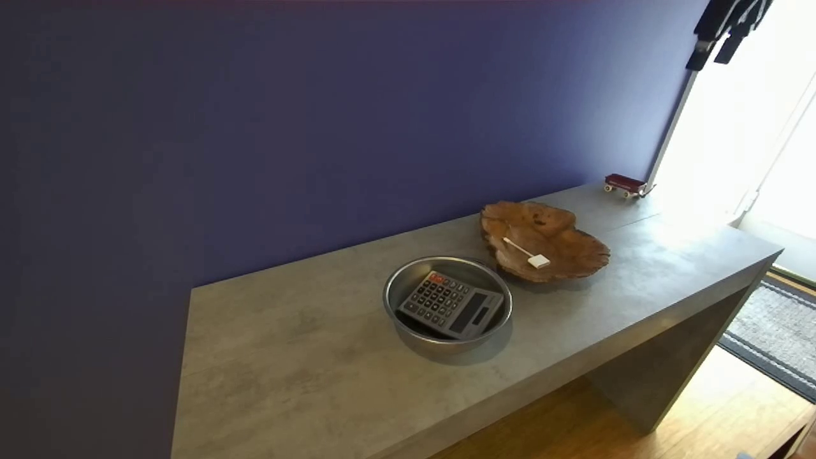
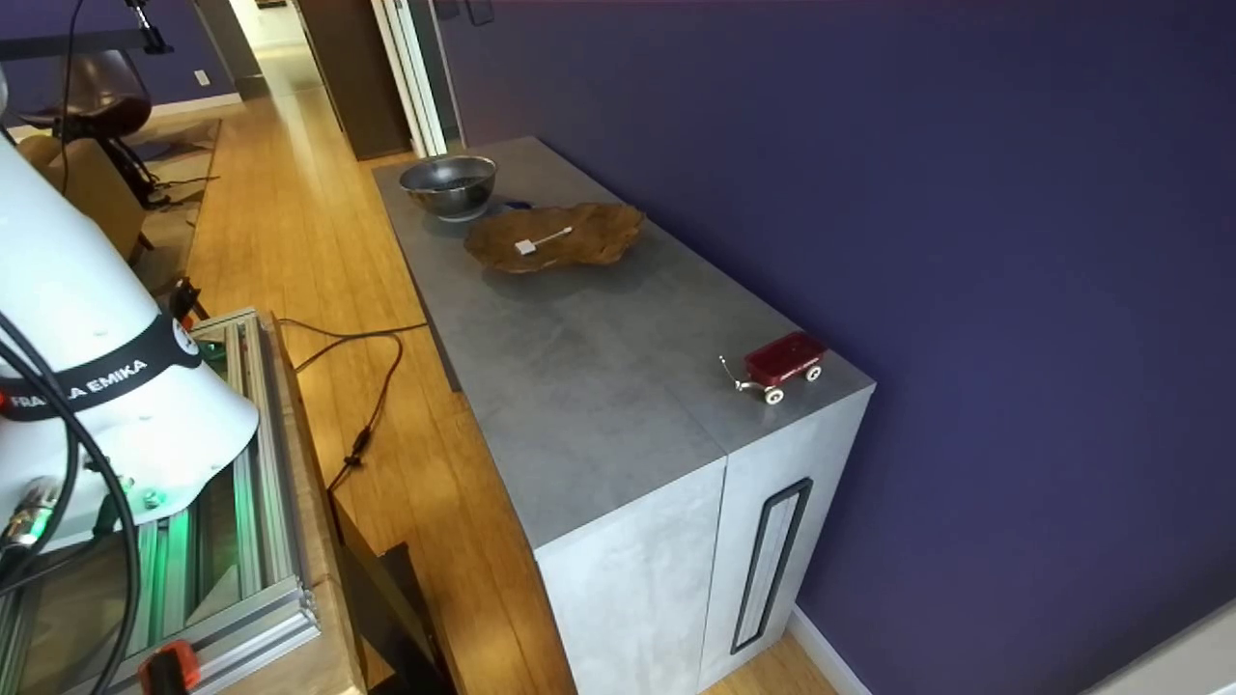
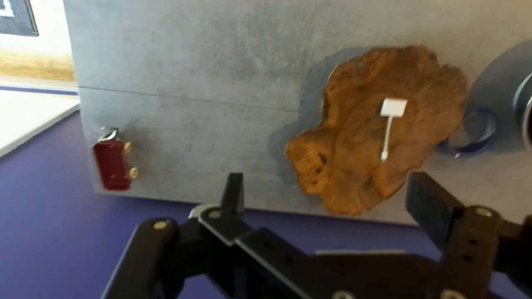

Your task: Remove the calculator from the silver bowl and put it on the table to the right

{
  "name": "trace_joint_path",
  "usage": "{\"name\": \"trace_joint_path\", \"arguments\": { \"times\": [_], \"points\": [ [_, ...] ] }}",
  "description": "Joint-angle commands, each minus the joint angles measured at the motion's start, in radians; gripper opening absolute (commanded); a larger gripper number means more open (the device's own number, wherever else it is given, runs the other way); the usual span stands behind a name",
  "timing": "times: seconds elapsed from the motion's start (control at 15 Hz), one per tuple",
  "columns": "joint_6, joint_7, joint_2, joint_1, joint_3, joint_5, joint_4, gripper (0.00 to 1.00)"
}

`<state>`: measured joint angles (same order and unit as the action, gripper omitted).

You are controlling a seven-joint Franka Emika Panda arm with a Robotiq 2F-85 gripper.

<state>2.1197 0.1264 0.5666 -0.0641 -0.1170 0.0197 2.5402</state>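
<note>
Calculator (image 1: pixel 449 305) in the silver bowl (image 1: pixel 437 346); it lies across the inside, keys and display facing up; clear in an exterior view; in an exterior view that takes in the arm's white base (image 2: pixel 183 425), the bowl's contents are too dark to make out; in the wrist view, only a slice of bowl rim. Bowl stands on the grey table (image 1: pixel 287 357); just beside the bowl, a brown wooden dish (image 1: pixel 577 255) with a white cable adapter (image 1: pixel 539 261) lying in it; both show in all three views. Between bowl and dish, a blue ring-shaped item (image 3: pixel 474 146); plain in the wrist view, a mere scrap of dark blue in an exterior view; whether it touches the bowl, cannot tell. Gripper (image 3: pixel 326 187) in the air, well apart from the bowl; its two fingers spread wide in the wrist view; an exterior view catches only its lower part, higher than the bowl. Red toy wagon (image 1: pixel 625 183) well apart from the bowl, past the dish; purple-blue wall (image 1: pixel 319 127) behind the bowl.
</note>
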Motion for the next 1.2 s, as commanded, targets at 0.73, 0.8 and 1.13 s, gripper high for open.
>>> {"name": "trace_joint_path", "arguments": {
  "times": [0.73, 0.8, 1.13],
  "points": [
    [-0.015, 0.163, -0.223, -0.288, -0.275, 0.135, 0.000, 1.00],
    [0.008, 0.221, -0.289, -0.286, -0.300, 0.147, -0.021, 1.00],
    [0.178, 0.407, -0.504, -0.310, -0.361, 0.230, -0.102, 1.00]
  ]
}}
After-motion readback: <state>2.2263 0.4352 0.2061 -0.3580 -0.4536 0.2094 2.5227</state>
